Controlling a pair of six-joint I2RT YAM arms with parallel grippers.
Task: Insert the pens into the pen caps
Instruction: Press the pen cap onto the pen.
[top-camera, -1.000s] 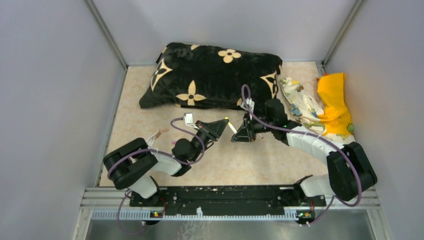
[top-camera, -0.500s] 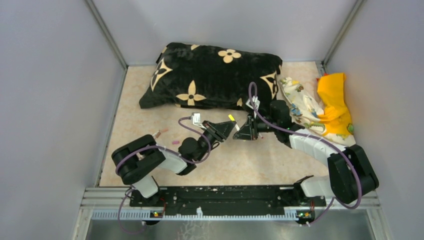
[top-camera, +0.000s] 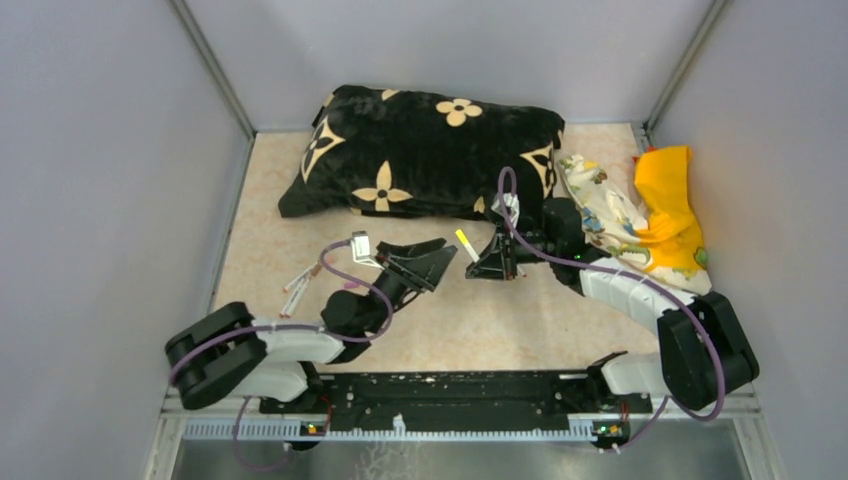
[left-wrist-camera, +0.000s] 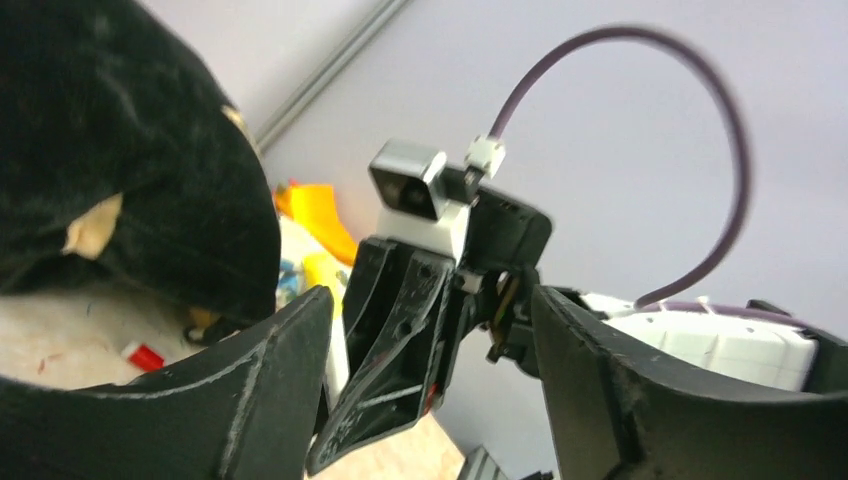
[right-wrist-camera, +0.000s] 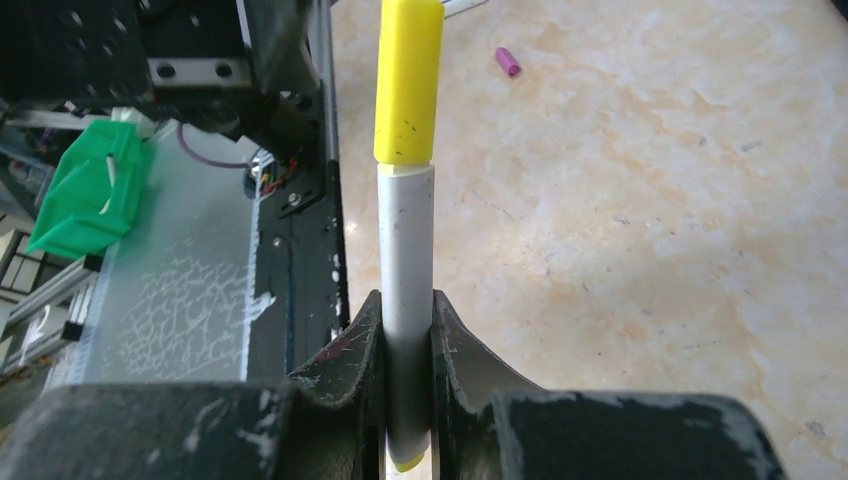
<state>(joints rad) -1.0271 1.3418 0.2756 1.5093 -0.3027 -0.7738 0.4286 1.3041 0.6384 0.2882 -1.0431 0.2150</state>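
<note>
Lying in front of cushion (top-camera: 420, 150), not yet joined: loose pens (top-camera: 297, 283), pink cap (right-wrist-camera: 508, 62). One yellow-capped pen (right-wrist-camera: 405, 250) pinched by right jaws; left jaws spread, empty.

The back is blocked by the cushion (top-camera: 430, 150), the right by cloths (top-camera: 660, 210); open table (top-camera: 265, 235) is left beside the pens (top-camera: 297, 283)

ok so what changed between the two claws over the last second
The left claw rose a little, and its arm swung out leftward. It now stands open and empty. The right claw barely shifted and stayed shut on the pen, which carries the yellow cap. The cushion did not move.
</note>
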